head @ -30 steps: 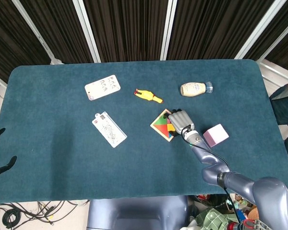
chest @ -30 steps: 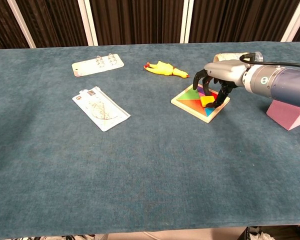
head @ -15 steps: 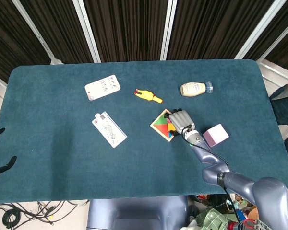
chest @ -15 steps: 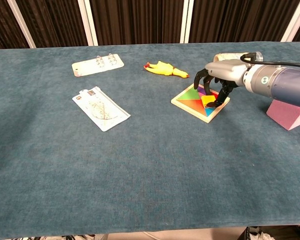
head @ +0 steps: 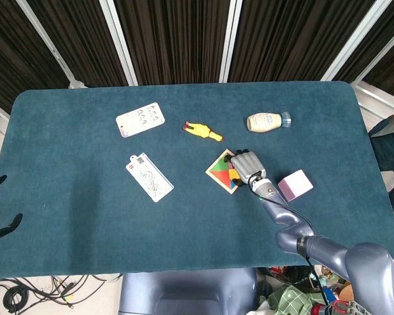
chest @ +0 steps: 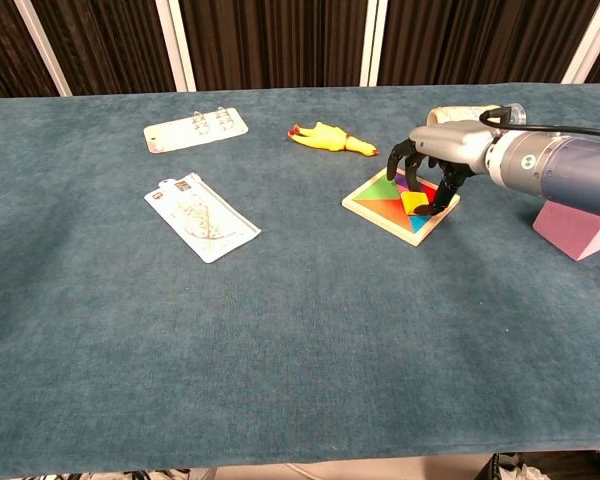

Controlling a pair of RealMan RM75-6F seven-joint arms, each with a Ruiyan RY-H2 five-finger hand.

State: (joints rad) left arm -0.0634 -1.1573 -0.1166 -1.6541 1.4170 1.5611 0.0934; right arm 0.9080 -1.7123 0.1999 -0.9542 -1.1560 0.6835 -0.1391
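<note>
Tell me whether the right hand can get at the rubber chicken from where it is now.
Probably yes. The right hand hovers with fingers curled over the tangram puzzle, and the rubber chicken lies just beyond it on bare table with nothing between them.

My table (head: 85, 216) is covered edge to edge in a dark teal, felt-like cloth with rounded corners. Behind it hangs a wall of black pleated curtains (head: 171, 39), split up by white slanted frame bars (head: 120, 41). Off the near left corner there's a pale floor with a tangle of black cables (head: 26, 292). Lighting is flat and even, hardly any shadows.
</note>
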